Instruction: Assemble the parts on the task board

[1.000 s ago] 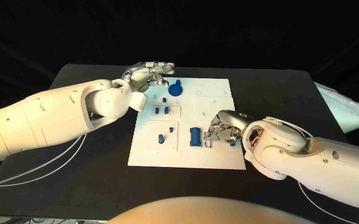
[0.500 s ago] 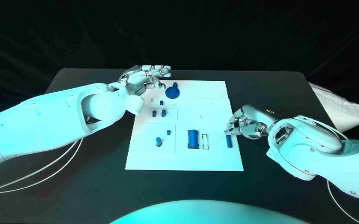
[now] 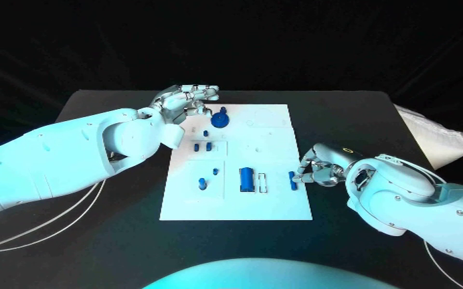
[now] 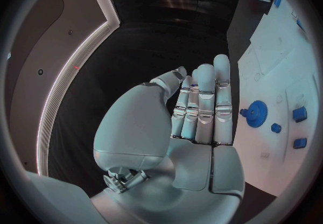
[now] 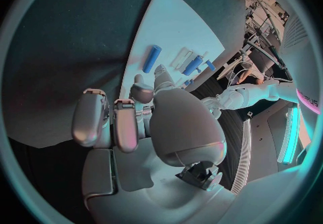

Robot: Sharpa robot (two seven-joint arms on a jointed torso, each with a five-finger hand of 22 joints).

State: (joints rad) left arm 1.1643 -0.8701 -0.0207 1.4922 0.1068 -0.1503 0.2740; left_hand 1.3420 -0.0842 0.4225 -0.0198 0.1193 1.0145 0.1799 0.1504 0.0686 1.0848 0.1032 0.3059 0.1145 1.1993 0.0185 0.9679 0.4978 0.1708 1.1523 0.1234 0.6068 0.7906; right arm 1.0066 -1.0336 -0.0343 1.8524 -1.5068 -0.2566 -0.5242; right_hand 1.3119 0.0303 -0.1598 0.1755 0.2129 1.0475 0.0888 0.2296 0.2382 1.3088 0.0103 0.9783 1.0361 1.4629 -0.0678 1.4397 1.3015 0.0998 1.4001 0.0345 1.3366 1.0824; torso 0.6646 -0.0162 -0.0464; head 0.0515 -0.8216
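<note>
Several blue parts lie on the task board (image 3: 274,202) at frame centre: a gear (image 3: 222,120) near its upper left corner, a cylinder (image 3: 247,179) lower centre, and a slim bar (image 3: 292,180) at the right edge. Right hand (image 3: 316,166) sits just beside that bar, fingers curled; whether they touch or hold it cannot be told, since the hand hides its tips. Left hand (image 3: 185,98) hovers by the board's upper left corner, fingers extended and holding nothing, the forearm hiding the table (image 3: 116,235) beneath.

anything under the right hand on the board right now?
The right hand sits at the task board's right edge, just beside a small blue bar lying on the board. The bar shows clear of the fingers; whatever is under the palm is covered.
</note>
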